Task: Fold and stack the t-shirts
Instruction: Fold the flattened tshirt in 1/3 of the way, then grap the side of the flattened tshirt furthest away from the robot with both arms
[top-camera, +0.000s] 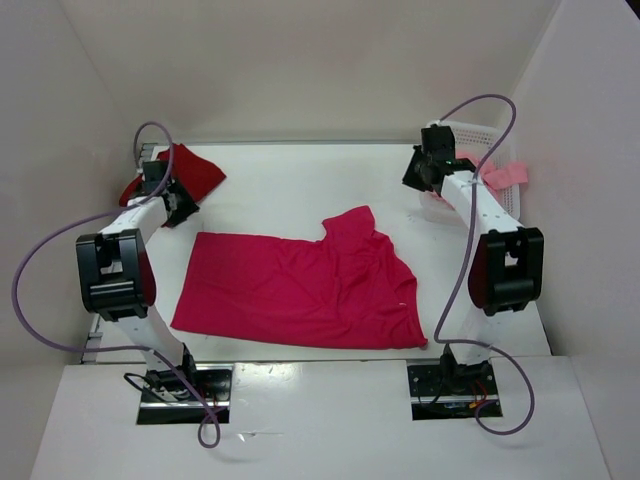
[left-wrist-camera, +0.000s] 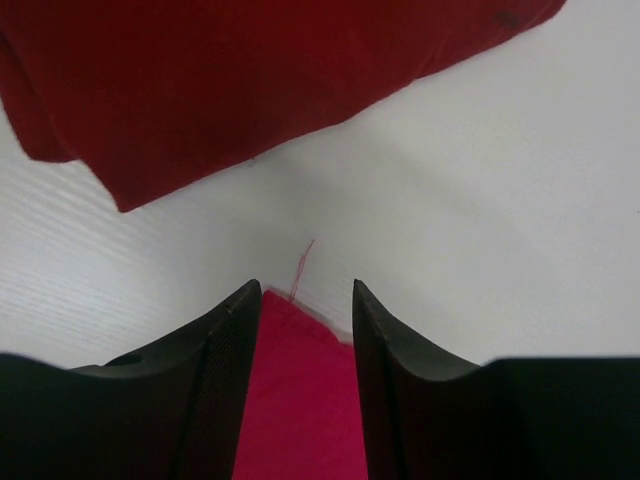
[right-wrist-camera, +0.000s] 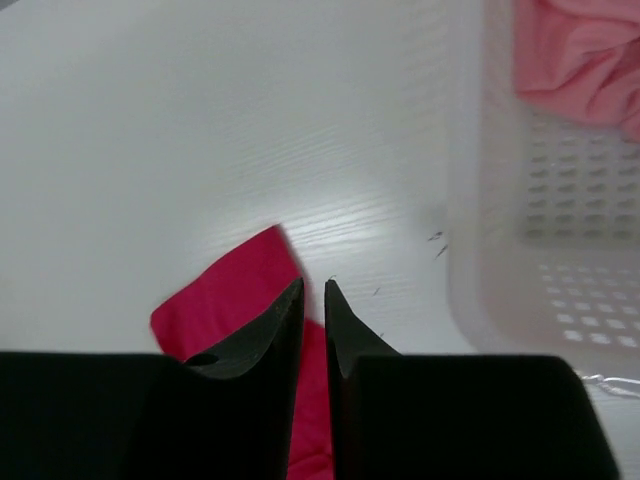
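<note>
**Limp crimson shirt lies flat mid-table; both grippers hang free**

The crimson-pink t-shirt (top-camera: 300, 290) lies spread on the table (top-camera: 300, 180) between the 2 arms, hem to the left and 1 sleeve poking up toward the far side. It looks light, thin and fully limp, so it will likely drape and drag rather than hold any shape, and a single pinch would bunch it. The best holds seem to be 2 corners of 1 edge, lifted together, with the fingers sliding under the cloth against the tabletop.

The left gripper (left-wrist-camera: 305, 290) hangs over the shirt's far-left corner with its jaws moderately apart and nothing between them. A loose thread trails from that corner. The right gripper (right-wrist-camera: 314, 285) shows only a narrow slit between its jaws and grips nothing. The sleeve tip shows beneath it.

The dark red t-shirt (top-camera: 195, 170) sits folded at the far left, near the left gripper. The salmon pink t-shirt (top-camera: 505, 177) hangs over the white basket (top-camera: 475, 135) at the far right, close by the right arm. Bare table lies beyond the shirt, between those 2. The near hem lies close to the table's front edge.
</note>
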